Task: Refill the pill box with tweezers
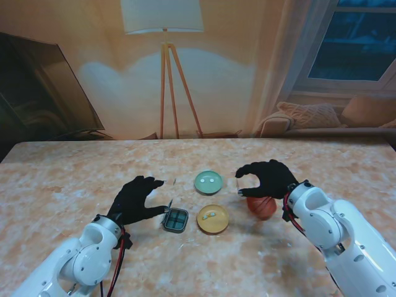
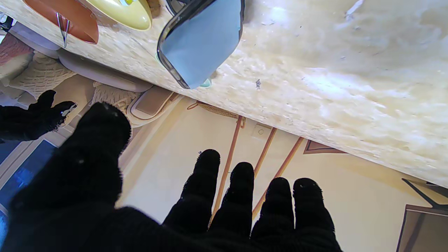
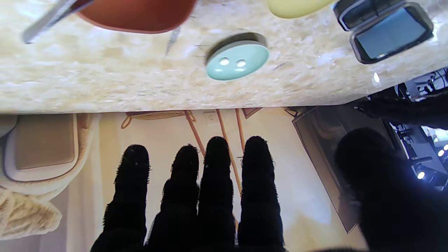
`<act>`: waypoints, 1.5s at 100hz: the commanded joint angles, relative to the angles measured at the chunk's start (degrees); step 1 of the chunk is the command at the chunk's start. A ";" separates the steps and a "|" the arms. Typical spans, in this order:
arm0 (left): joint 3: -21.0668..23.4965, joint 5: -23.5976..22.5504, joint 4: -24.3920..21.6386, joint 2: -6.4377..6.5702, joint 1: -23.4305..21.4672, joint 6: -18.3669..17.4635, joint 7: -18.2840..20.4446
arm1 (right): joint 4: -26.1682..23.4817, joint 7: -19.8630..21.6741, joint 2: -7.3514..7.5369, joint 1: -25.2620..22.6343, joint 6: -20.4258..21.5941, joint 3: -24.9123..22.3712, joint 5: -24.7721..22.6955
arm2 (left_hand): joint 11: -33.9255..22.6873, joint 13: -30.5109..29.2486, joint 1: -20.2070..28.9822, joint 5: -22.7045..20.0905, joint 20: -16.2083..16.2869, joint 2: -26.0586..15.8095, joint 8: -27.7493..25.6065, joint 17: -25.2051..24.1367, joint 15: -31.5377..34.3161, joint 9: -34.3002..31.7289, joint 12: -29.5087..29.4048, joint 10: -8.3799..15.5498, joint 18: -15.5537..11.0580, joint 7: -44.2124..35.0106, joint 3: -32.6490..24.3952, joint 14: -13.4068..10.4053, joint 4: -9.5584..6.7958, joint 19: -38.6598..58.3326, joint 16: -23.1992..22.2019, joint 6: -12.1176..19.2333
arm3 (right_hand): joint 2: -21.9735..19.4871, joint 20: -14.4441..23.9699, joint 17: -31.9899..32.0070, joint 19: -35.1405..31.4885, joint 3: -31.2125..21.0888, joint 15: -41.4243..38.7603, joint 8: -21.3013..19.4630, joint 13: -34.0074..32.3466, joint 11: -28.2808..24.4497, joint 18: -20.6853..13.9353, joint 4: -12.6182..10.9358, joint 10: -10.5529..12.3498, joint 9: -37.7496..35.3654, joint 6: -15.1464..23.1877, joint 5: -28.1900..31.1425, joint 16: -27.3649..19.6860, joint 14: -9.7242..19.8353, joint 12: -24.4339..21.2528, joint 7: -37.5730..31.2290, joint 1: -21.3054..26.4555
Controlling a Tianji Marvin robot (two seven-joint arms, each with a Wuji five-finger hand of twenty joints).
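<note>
Your left hand (image 1: pixel 137 199) sits in the lower left of the stand view, hovering over the marble table (image 1: pixel 55 185) with its black-gloved fingers spread and nothing in its grasp. In the left wrist view the four fingers (image 2: pixel 241 189) and the thumb stand well apart, with only air between them.

Your right hand (image 1: pixel 267 177) is right of center in the stand view, fingers loosely curled and apart, thumb and forefinger forming an open C that closes on nothing. The right wrist view shows the four fingers (image 3: pixel 217 175) side by side and the thumb off by itself; the hand is empty.

The pill box (image 1: pixel 176 219) lies just beside your left hand, at center-bottom of the stand view, its lid swung open and standing up on the side toward your left hand, its compartments showing dark. The tweezers (image 3: pixel 52 15) rest on the orange dish (image 1: pixel 262 207), which lies partly under your right hand; you see their metal tips (image 2: pixel 63 29) in the left wrist view too.

Between the two hands stand a teal dish (image 1: pixel 208 182), holding two small white pills (image 3: pixel 232 62), and nearer the bottom edge a yellow dish (image 1: pixel 213 218) with a few small pale pieces in it that are too small to name. The yellow dish lies between the pill box and the orange dish.
</note>
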State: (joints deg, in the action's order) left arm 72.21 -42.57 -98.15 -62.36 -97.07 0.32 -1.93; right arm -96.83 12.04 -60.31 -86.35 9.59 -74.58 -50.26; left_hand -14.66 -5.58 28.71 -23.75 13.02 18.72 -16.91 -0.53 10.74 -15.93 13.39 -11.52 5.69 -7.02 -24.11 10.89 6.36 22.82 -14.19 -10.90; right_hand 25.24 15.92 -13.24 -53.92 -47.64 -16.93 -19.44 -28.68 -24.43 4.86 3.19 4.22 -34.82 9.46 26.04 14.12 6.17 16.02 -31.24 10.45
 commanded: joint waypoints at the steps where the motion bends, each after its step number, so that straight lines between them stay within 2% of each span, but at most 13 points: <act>1: -0.52 -0.24 0.67 -0.37 0.56 0.13 -0.02 | 2.10 0.03 0.86 -0.51 0.69 -0.67 -1.13 | 0.87 0.87 -1.48 -0.23 -1.18 -0.05 0.56 -0.43 -1.44 -0.36 -0.68 0.63 -1.75 1.50 1.11 -1.42 -1.17 -1.19 0.86 -0.01 | 2.44 -1.31 0.75 0.77 -2.78 1.01 -0.61 0.76 0.72 -1.31 1.21 1.40 2.12 1.80 -1.11 -1.16 1.67 -1.32 -0.76 -2.64; 22: -2.15 -0.28 2.29 -0.61 1.92 1.40 -1.34 | 6.64 0.15 1.46 0.09 3.75 -2.21 -3.61 | 0.78 1.13 -1.43 -0.67 -1.25 -0.72 0.39 -0.46 -1.45 -0.38 -0.65 0.63 -1.74 1.11 2.00 -1.40 -1.22 -1.47 0.81 0.27 | 4.98 -1.53 -1.15 0.52 -7.34 0.72 -1.00 -1.29 0.20 -1.68 2.00 2.70 0.69 4.03 -0.48 -1.11 2.37 -1.16 -3.65 -2.85; 63: -3.95 -0.59 4.24 -0.99 3.60 3.24 -3.32 | 14.27 -1.43 2.35 3.82 7.98 -0.94 -8.18 | 0.49 1.11 -0.86 -1.02 -1.20 -1.85 -0.11 -0.48 -1.52 -0.57 -0.53 0.87 -1.93 0.41 3.80 -1.66 -1.42 -1.56 0.75 0.86 | 6.22 -1.53 -4.27 -0.09 -10.20 -0.07 -1.25 -4.82 -0.21 -2.54 2.40 4.97 -2.51 7.53 1.76 -0.77 3.75 -1.02 -7.53 -1.78; 100: -5.21 -0.57 5.41 -1.19 4.42 4.97 -4.13 | 19.94 -2.17 2.71 7.40 9.27 2.30 -8.15 | 0.32 1.08 0.31 -0.99 -0.79 -3.07 -0.22 -0.62 -1.23 -0.57 -0.39 0.99 -1.89 0.29 6.38 -1.77 -1.68 -0.90 0.65 0.96 | 6.92 -1.65 -5.58 -0.20 -11.90 -0.13 -0.60 -5.79 0.44 -2.76 2.50 5.57 -2.87 8.63 1.56 -0.69 4.16 -1.25 -8.82 -0.21; 150: -5.97 0.25 6.22 -1.55 4.92 5.10 -5.56 | 24.23 -3.33 3.12 10.27 11.10 5.18 -8.99 | -0.26 0.02 1.99 -2.11 -0.11 -4.50 -0.60 -0.18 -0.56 -1.80 -0.07 1.73 -1.50 -0.65 8.87 -2.25 -1.95 0.45 0.40 1.54 | 8.20 -1.73 -6.87 -0.46 -14.19 -0.33 0.13 -7.25 0.89 -3.31 2.66 6.56 -4.40 10.10 1.85 -0.58 4.94 -1.42 -10.63 1.75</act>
State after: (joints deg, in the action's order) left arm 66.34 -42.38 -91.87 -63.67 -92.26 5.45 -8.23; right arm -72.93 8.00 -57.28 -75.74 19.94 -69.57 -58.51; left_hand -14.80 -5.58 29.57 -24.52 12.92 16.42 -16.93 -0.50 10.65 -16.78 13.17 -10.95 5.64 -7.05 -17.06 10.25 5.80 22.80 -14.17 -10.04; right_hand 31.46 14.94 -19.79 -53.37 -60.19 -17.05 -19.79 -35.07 -23.69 2.68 4.42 9.42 -37.51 17.99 27.66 14.03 9.75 16.08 -40.66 11.30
